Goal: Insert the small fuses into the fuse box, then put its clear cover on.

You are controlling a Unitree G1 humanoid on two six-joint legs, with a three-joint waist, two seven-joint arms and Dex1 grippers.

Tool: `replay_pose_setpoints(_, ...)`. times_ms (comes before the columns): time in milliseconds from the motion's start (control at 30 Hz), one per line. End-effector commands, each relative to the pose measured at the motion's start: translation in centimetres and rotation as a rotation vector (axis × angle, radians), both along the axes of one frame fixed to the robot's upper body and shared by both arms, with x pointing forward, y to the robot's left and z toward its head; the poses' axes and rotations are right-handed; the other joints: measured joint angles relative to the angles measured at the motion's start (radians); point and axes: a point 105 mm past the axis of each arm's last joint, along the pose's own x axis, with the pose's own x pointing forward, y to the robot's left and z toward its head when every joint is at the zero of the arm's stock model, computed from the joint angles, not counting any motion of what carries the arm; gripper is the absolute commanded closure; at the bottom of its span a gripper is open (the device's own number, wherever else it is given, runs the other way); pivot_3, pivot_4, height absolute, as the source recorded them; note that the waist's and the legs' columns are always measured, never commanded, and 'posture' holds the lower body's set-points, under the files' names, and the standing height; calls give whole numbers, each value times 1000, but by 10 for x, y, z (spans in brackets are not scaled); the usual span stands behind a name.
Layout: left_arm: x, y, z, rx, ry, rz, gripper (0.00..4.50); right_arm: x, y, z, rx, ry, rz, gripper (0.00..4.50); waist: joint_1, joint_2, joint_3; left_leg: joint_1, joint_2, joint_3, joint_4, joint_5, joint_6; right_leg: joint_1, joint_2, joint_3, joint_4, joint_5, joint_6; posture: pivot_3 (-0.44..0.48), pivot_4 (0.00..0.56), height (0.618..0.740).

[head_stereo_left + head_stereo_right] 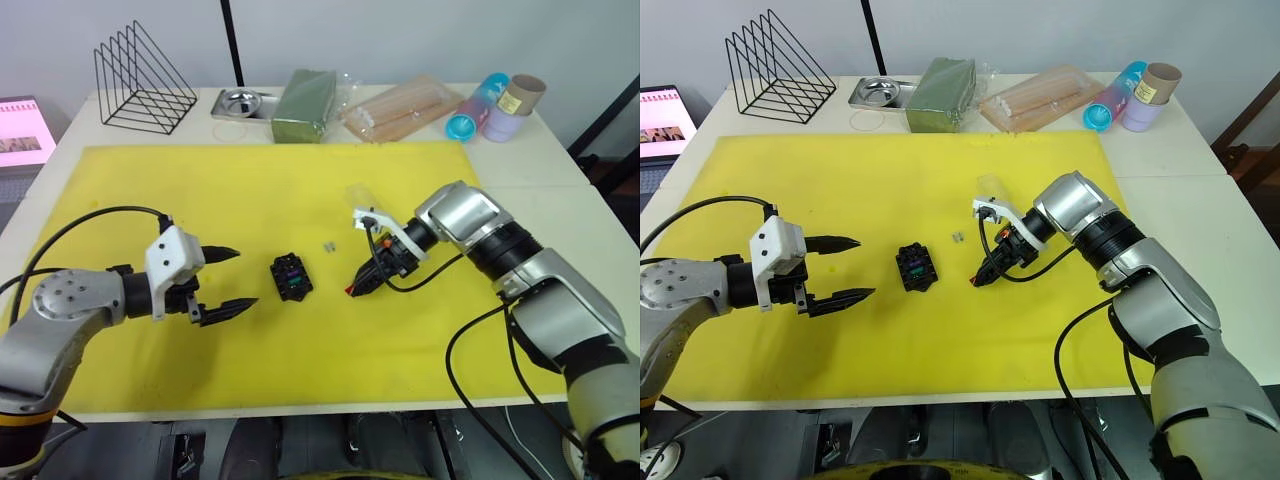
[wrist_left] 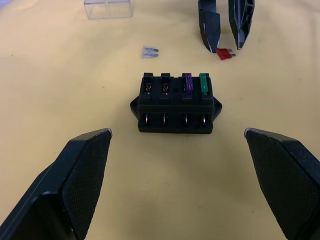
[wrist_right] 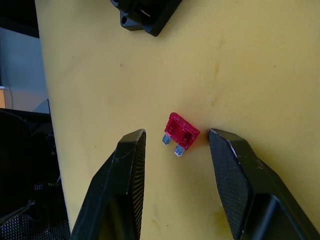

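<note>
Left wrist view looks between the spread black fingers of the left pincer (image 1: 222, 283), released and empty, which hangs over the left part of the mat, lined up on the fuse box (image 2: 175, 103), probably ready to steady it. The box sits mid-mat with the purple fuse (image 2: 188, 82) and green fuse (image 2: 203, 83) seated side by side and two slots beside them bare. Just beyond it on the robot's right, the right pincer (image 3: 176, 145) is lowered with fingers parted either side of the red fuse (image 3: 180, 132), not yet clenched on it; open yellow mat (image 1: 250, 190) lies all round for the carry. Farther back lie the greyish-tan fuse (image 2: 149, 51) and the clear cover (image 2: 108, 9), both untouched, well clear of the clutter along the far edge.
</note>
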Motion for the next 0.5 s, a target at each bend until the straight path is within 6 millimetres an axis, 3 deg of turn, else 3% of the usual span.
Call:
replay_pose_setpoints(33,-3,-2,12,-1,-52,-13,0,3,6,11,26,-25,13,2993,0,0,0,0,0,0,0,0,0,0,0,0,0,0,0,0,150,740)
replay_pose_setpoints(67,-3,-2,12,-1,-52,-12,0,4,7,11,25,-24,10,3280,0,0,0,0,0,0,0,0,0,0,0,0,0,0,0,0,150,740)
replay_pose_setpoints(500,-3,-1,11,2,-54,-12,0,9,7,11,20,1,-27,3280,0,0,0,0,0,0,1,0,0,0,0,0,1,0,0,0,150,740)
